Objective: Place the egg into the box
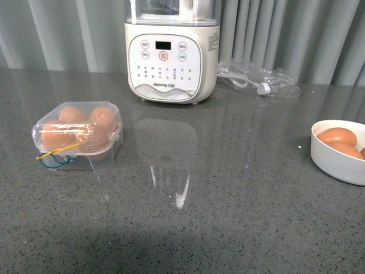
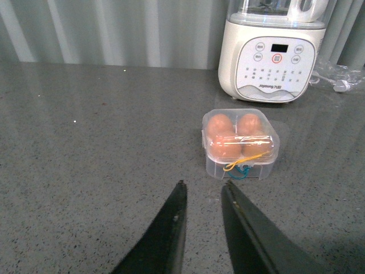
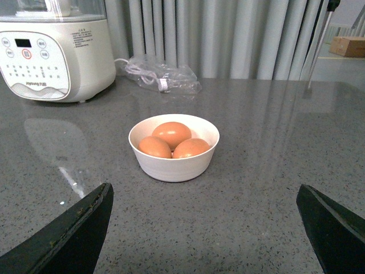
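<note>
Four eggs (image 1: pixel 102 116) sit in the box (image 1: pixel 77 136) on the left of the grey counter (image 1: pixel 228 188), one in each cup, and the clear lid is down over them with the yellow and blue cords (image 1: pixel 57 155) trailing off its front edge. Over on the right, a white bowl (image 1: pixel 339 153) holds more eggs; the right wrist view counts three of them (image 3: pixel 171 134), huddled together and touching. Between box and bowl, further back, stands a cream kitchen machine (image 1: pixel 172 60) with a button panel, and a crumpled clear bag (image 1: pixel 256 77) holding a white cable lies just to the right of it.

Neither arm shows in the front view. From the left wrist, the left gripper (image 2: pixel 202 188) hangs above the counter with its two dark fingers (image 2: pixel 171 228) drawn close, only a thin slit between them, nothing held; the box lies ahead of the tips and a little off to one side, clear of them, not touching. From the right wrist, the right gripper (image 3: pixel 205 228) is spread wide, its fingers (image 3: pixel 74 228) at the two lower corners of the view, and nothing is in its grip. The bowl of eggs sits ahead of it, roughly centred between the fingers and well apart from both
</note>
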You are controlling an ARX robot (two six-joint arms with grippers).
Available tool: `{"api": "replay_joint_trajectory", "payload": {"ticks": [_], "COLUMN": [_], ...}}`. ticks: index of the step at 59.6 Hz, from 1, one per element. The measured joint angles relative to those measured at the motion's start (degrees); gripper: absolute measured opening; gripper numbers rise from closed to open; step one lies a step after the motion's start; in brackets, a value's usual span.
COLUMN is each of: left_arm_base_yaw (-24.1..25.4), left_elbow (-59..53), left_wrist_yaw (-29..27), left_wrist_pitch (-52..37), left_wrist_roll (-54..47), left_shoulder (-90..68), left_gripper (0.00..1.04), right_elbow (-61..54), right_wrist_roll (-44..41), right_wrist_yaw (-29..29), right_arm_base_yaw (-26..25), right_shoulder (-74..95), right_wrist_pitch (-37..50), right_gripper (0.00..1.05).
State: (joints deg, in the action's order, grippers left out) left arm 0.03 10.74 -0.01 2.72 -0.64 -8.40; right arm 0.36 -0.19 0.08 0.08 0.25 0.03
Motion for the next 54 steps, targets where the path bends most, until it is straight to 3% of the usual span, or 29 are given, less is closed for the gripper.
{"api": "replay_joint_trajectory", "payload": {"ticks": [6,54], "left_arm_base_yaw": [0.0,0.0], "left_elbow": [-1.6,-9.1], "left_wrist_yaw": [-0.1,0.0], "left_wrist_pitch": [-0.5,-2.3], "left_wrist_roll": [0.5,0.6], "left_shoulder": [1.1,7.5], "left_gripper": [0.03,0.04], "right_elbow": [0.0,0.0], "right_wrist_roll": [0.0,0.0], "right_wrist_yaw": [0.0,0.0], "right_arm_base_yaw": [0.0,0.0], "right_shoulder": [0.0,0.0], "right_wrist_pitch": [0.0,0.0], "right_gripper": [0.97,0.97]}}
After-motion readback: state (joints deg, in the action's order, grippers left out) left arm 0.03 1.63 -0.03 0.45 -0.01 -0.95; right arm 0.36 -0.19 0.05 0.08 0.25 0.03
